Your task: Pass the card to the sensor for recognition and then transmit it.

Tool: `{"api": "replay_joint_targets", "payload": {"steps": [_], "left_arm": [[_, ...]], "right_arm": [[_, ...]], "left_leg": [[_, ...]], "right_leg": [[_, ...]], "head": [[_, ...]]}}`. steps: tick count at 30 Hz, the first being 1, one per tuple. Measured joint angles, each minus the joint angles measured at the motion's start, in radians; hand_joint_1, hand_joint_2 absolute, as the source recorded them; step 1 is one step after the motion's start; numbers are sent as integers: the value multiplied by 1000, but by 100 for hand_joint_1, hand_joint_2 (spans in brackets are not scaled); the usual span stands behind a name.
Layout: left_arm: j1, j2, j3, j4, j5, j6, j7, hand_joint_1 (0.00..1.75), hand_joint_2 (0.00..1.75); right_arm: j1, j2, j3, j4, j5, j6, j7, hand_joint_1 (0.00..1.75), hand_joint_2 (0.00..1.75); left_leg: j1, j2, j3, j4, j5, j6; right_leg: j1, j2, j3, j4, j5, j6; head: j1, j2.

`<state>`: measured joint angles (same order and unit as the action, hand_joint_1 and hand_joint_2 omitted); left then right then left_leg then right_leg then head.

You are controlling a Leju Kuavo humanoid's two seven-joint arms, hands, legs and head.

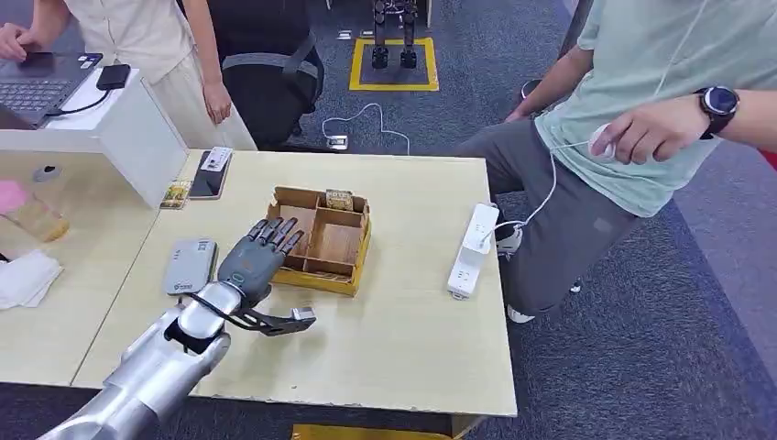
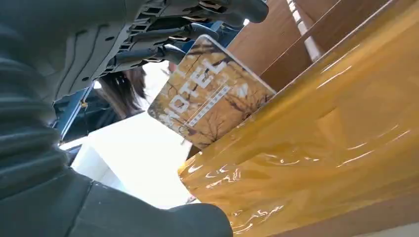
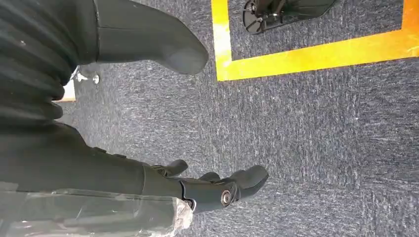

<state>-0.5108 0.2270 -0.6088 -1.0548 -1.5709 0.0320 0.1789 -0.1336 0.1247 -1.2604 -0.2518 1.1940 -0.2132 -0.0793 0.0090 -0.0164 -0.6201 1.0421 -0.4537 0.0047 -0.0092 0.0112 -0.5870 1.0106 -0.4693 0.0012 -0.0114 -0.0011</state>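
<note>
A wooden box tray point(image 1: 322, 275) with a yellow wrapped wall point(image 2: 316, 148) sits mid-table. My left hand point(image 1: 261, 252) reaches over its left side, fingers stretched out level above the box. In the left wrist view those fingers point(image 2: 163, 49) only seem to touch the upper edge of a brown card printed "HOTEL" point(image 2: 210, 94), which stands tilted inside the box. The thumb point(image 2: 188, 219) stays outside the wall, apart from the card. The card point(image 1: 339, 199) stands in the back compartment. The grey sensor point(image 1: 191, 266) lies left of the hand. My right hand point(image 3: 108, 170) hangs over carpet, holding nothing.
A white power strip point(image 1: 474, 249) lies at the table's right edge. A phone point(image 1: 210, 174) and a small card point(image 1: 175, 193) lie at the back left by a white partition point(image 1: 137, 128). One person point(image 1: 641, 110) sits at right, another point(image 1: 156, 37) stands behind.
</note>
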Motion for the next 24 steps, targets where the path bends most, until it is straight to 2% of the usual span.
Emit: {"api": "replay_joint_targets", "payload": {"steps": [4, 10, 24], "left_arm": [[-4, 6, 8, 0, 0, -5, -7, 0, 175], [-28, 15, 42, 1, 0, -23, -68, 0, 175], [-56, 22, 64, 17, 0, -31, -68, 0, 175]], "right_arm": [[0, 0, -4, 0, 1, 0, 0, 0, 175], [0, 0, -6, 0, 10, 1, 0, 0, 175], [0, 0, -8, 0, 15, 1, 6, 0, 175]], "left_leg": [[0, 0, 0, 0, 0, 0], [0, 0, 0, 0, 0, 0], [0, 0, 0, 0, 0, 0]], "right_leg": [[0, 0, 0, 0, 0, 0], [0, 0, 0, 0, 0, 0], [0, 0, 0, 0, 0, 0]], "head": [[0, 0], [0, 0], [0, 0]]}}
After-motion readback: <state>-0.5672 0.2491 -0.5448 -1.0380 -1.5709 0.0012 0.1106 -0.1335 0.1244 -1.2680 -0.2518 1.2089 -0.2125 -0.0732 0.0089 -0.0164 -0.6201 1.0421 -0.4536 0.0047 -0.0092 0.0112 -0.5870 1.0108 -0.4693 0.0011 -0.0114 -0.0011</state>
